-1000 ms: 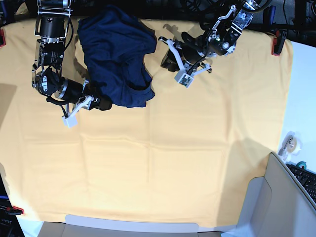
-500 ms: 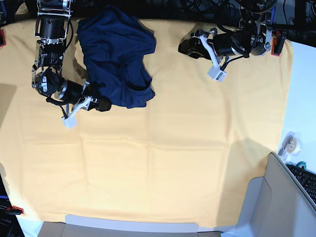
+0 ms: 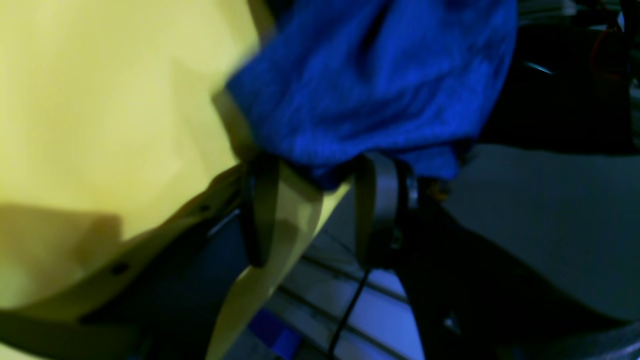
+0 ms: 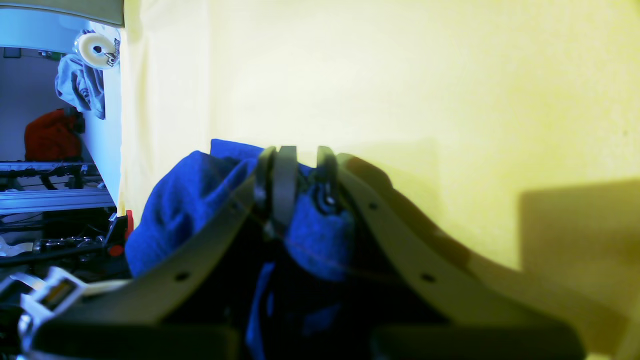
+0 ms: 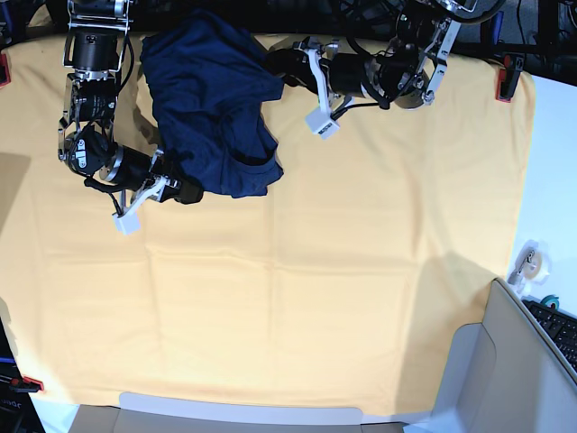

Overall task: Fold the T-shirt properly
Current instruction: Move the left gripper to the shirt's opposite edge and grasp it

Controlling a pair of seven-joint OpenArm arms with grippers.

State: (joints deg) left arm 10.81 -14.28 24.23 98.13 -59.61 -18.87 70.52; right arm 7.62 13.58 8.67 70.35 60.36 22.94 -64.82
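You see one T-shirt [image 5: 215, 113], crumpled in a heap at the far left part of the surface [image 5: 297, 298]. Its long axis runs from the far edge toward the near side, with the neck opening at the near end. The right tool [image 4: 295, 172] is pinching the shirt's near left edge. The left tool [image 3: 312, 172] stands spread at the shirt's far right edge.

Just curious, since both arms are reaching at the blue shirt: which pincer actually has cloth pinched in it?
The right pincer, at the T-shirt's lower edge: its fingers are closed on a fold. The left pincer, at the shirt's top edge, is open.
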